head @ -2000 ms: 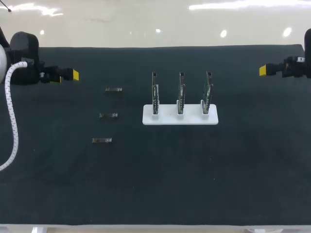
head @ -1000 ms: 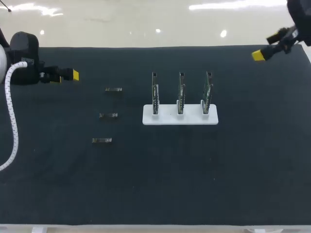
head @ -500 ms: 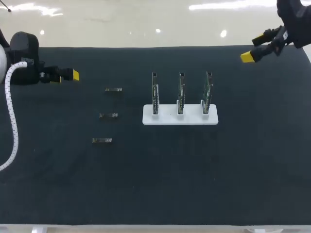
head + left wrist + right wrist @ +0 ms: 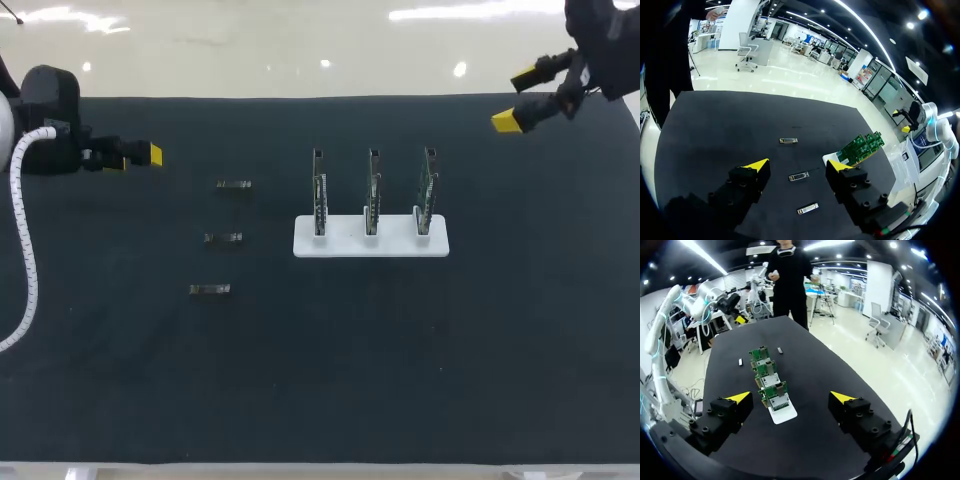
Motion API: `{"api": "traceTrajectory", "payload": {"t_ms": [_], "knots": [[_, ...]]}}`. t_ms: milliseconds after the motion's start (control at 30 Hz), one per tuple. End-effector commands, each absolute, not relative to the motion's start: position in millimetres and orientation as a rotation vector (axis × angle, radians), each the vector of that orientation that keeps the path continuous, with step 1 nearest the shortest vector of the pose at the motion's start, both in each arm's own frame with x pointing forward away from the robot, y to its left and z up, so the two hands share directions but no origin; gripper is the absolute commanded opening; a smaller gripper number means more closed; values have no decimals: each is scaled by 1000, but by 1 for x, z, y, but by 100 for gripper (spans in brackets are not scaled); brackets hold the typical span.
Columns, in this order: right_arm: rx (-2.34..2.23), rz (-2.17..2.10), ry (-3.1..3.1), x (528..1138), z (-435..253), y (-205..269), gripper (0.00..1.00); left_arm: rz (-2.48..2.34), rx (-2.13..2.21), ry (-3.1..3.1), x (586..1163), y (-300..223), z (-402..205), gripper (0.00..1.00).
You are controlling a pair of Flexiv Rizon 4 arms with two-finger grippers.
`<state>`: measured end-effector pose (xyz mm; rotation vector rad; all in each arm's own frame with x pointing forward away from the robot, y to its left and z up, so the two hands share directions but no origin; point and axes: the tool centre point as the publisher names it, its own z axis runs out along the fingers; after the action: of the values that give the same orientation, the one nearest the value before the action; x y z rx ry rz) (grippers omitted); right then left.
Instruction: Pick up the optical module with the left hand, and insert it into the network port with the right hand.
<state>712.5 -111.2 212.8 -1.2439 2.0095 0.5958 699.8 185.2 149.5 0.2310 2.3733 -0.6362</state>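
Black mat (image 4: 300, 380): optical modules (image 4: 223, 238) near white rack (image 4: 340, 246) of boards (image 4: 372, 190); left gripper (image 4: 798, 165), right gripper (image 4: 791, 397) wide open, empty.

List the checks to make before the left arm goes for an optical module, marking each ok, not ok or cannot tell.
1. Left claw open and empty: ok.
2. Three optical modules lie apart on the table, uncovered: ok.
3. Right claw open and empty: ok.
4. Circuit boards upright in the white holder: ok.
5. Network ports unobstructed: cannot tell, too small.
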Motion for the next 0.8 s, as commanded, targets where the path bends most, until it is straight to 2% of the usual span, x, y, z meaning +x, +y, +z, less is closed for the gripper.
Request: {"api": "traceTrajectory", "payload": {"t_ms": [33, 633, 800], "knots": [[-1402, 708, 1904, 734, 214, -100, 100, -635, 231, 2376, 700, 185, 150, 100], [-1512, 676, 1882, 729, 216, -17, 100, -635, 231, 2376, 700, 185, 150, 100], [-1512, 676, 1882, 729, 216, -17, 100, -635, 231, 2376, 700, 185, 150, 100]]}}
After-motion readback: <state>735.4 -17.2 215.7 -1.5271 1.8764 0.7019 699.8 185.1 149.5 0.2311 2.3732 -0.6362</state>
